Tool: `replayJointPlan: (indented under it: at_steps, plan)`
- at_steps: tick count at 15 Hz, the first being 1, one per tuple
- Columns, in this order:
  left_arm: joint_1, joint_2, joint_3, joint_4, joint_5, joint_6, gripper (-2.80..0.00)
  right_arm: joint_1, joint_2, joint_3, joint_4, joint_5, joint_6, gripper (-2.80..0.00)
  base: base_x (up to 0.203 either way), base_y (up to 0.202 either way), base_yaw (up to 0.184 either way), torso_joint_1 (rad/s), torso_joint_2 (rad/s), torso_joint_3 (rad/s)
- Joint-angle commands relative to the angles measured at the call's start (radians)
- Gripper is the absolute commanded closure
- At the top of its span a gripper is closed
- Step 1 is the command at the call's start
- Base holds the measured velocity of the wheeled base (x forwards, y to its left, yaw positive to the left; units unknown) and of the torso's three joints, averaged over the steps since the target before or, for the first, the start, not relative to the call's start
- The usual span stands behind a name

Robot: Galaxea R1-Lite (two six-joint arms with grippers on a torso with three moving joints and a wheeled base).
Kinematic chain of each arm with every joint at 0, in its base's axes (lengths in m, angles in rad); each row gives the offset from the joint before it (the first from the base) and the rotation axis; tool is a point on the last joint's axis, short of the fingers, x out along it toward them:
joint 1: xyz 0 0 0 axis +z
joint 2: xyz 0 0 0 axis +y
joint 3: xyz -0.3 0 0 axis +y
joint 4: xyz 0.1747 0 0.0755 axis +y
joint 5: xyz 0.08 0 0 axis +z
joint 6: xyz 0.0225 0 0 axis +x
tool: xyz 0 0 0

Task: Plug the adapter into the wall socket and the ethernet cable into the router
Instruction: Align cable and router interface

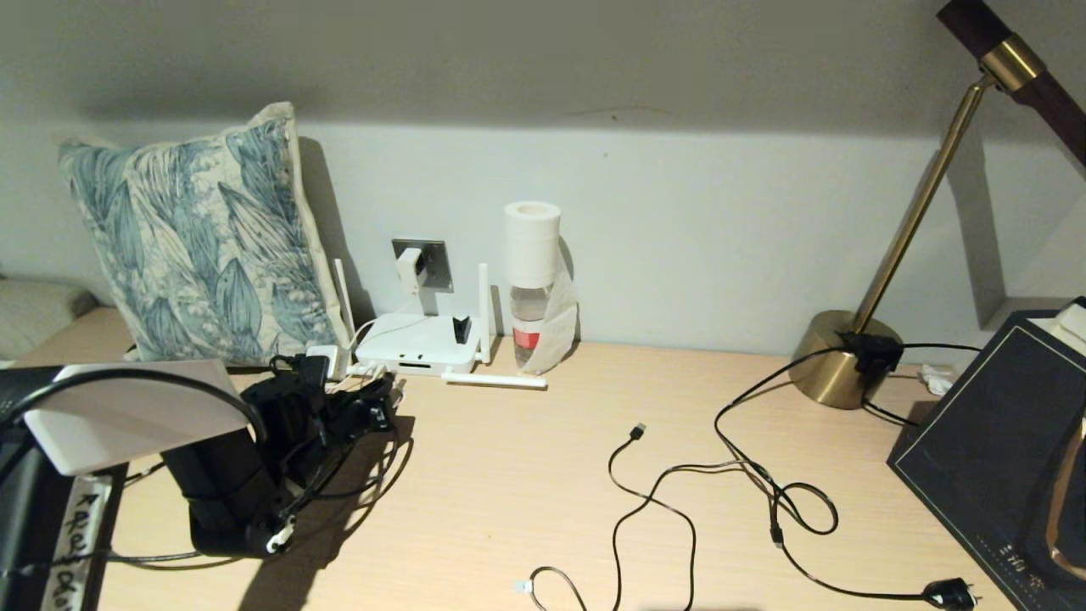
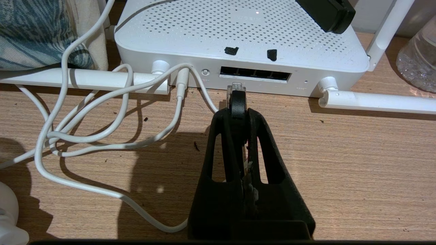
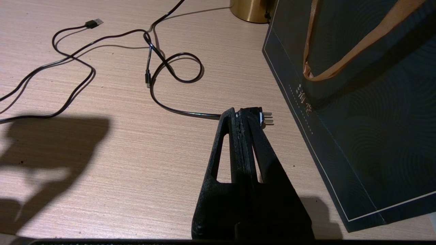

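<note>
Wood-grain desk (image 1: 526, 484) runs up to a pale wall, with a brass lamp (image 1: 848, 356) at the right; a leaf-patterned cushion (image 1: 195, 238) leans at the left. The adapter (image 1: 410, 267) sits in the wall socket (image 1: 433, 263), just above the router (image 1: 416, 344), beside which stands a clear bottle (image 1: 530, 322). The left gripper (image 2: 237, 114) is clamped on the ethernet cable (image 2: 237, 102), its clear connector just short of the router's port row. The right gripper (image 3: 243, 117), pressed together and empty, hangs over the desk beside a dark paper bag (image 3: 368, 102), with a black pronged plug (image 3: 264, 117) below.
</note>
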Motion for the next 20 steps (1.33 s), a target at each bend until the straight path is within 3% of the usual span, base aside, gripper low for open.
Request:
replayJointPlan:
  at_steps: [1,20]
  plan:
    - [0.0,0.002,0.0,-0.008,-0.001,0.0,0.0,0.0,0.001,0.0,0.002,-0.001,-0.001,0.0,0.0,0.0,0.0,0.0,0.0,0.0]
    - [0.006,0.041,-0.061,-0.008,-0.001,0.001,0.0,0.0,0.001,0.0,0.002,0.0,-0.001,0.0,0.0,0.0,0.0,0.0,0.0,0.0]
